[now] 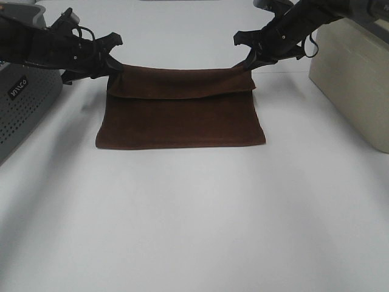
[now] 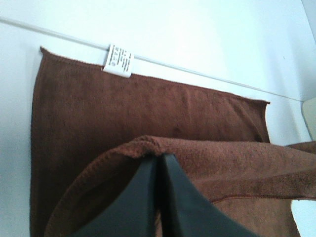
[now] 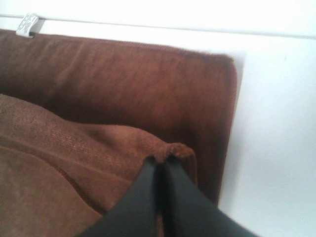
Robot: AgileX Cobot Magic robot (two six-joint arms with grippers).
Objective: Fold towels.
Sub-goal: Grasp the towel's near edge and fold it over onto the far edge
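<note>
The dark reddish-brown towel lies on the white table, its near part lifted and doubled toward the back. My left gripper is shut on the towel's near left corner and holds it just above the cloth. My right gripper is shut on the near right corner the same way. In the left wrist view the black fingers pinch the raised hem, and the white tag shows at the towel's far edge. In the right wrist view the fingers pinch the corner; the tag shows there too.
A grey perforated box stands at the left edge. A beige box stands at the right. A thin seam line runs across the table along the towel's far edge.
</note>
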